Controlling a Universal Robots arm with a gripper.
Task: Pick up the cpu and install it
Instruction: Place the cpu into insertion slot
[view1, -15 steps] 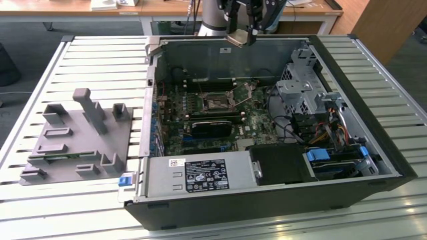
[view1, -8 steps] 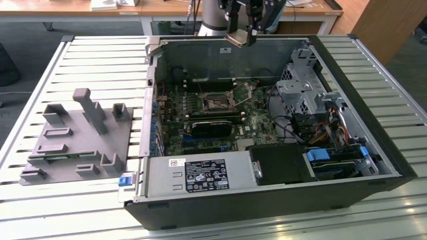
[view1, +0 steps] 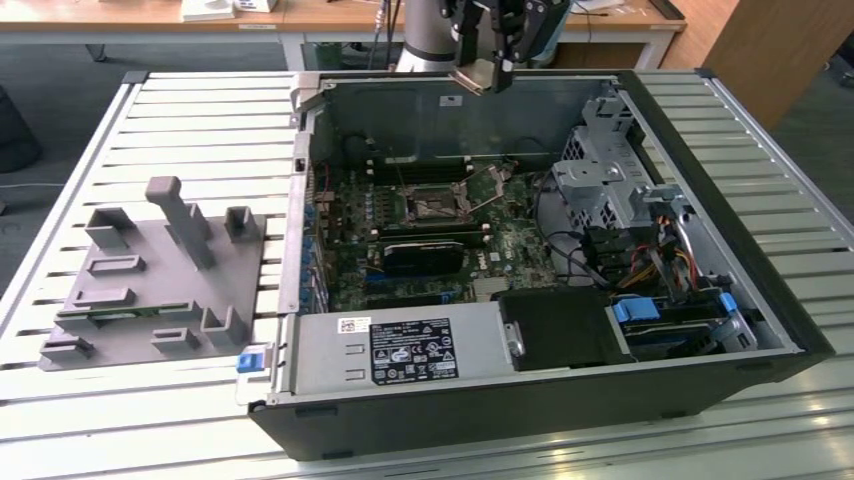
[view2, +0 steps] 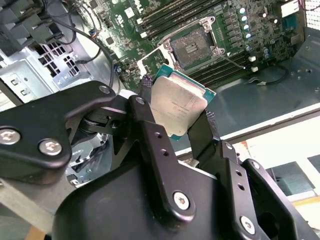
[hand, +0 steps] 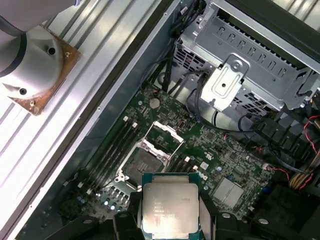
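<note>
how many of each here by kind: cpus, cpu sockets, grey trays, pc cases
cpu: 1, gripped in the pincer
cpu socket: 1, frame open
grey tray: 1
pc case: 1
total: 4

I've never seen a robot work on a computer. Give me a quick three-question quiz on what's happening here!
1. True or false: the gripper is shut on the cpu.
2. The motherboard socket is: A) empty, its frame open; B) filled with a chip; C) under a fan.
3. Fill in: the grey tray lies at the exterior view's ___ of the computer case.
Key: 1 true; 2 A; 3 left.
</note>
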